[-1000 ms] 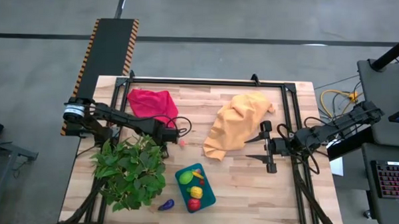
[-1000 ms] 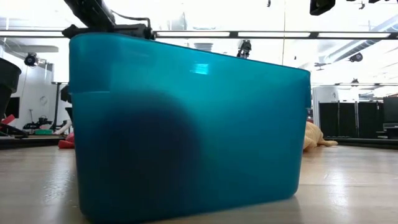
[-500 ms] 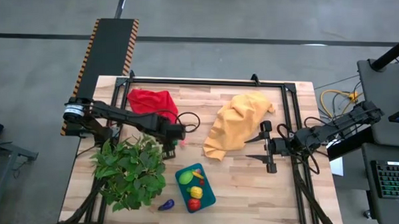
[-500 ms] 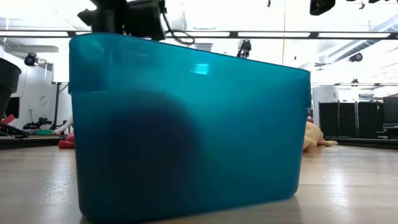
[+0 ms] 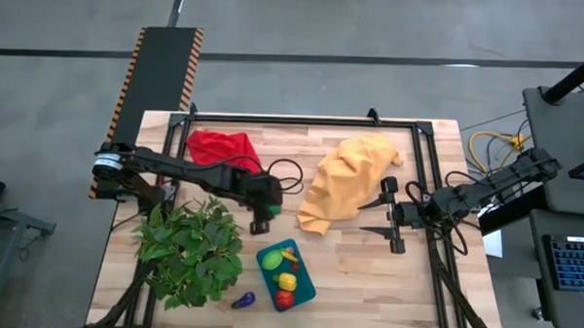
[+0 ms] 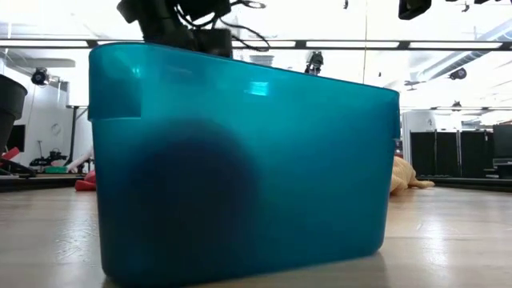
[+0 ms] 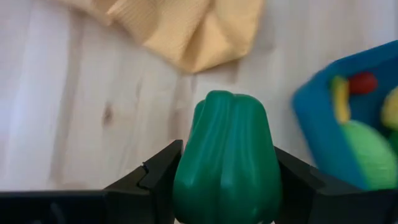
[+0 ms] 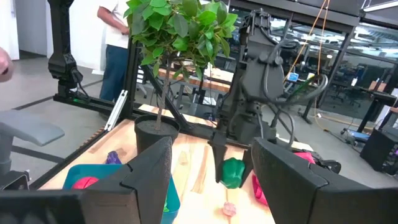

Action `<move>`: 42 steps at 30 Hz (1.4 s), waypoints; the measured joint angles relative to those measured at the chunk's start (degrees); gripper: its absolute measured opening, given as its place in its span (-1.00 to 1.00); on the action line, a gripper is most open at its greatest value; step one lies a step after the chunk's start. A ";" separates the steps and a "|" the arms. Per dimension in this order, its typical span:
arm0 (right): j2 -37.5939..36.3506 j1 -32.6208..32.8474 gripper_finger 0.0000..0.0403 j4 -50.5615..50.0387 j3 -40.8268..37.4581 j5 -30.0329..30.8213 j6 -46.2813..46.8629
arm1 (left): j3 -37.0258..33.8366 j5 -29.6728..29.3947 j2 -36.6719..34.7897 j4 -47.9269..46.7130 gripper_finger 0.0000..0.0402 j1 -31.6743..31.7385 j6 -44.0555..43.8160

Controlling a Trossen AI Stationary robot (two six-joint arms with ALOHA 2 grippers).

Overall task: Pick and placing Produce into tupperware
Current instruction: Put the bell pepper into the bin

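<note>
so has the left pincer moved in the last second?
Yes. In the high view the left pincer, shut on the green pepper, has travelled from beside the red cloth toward the tupperware.

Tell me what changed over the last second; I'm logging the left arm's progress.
The left gripper, shut on the green pepper, carried it from beside the plant toward the tupperware. The right gripper, both cloths and the produce in the tupperware stayed put.
</note>
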 joint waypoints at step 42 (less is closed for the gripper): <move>-0.09 0.01 0.07 -0.22 0.04 0.07 -1.10 | 12.04 17.37 14.62 7.03 -0.15 -10.88 9.37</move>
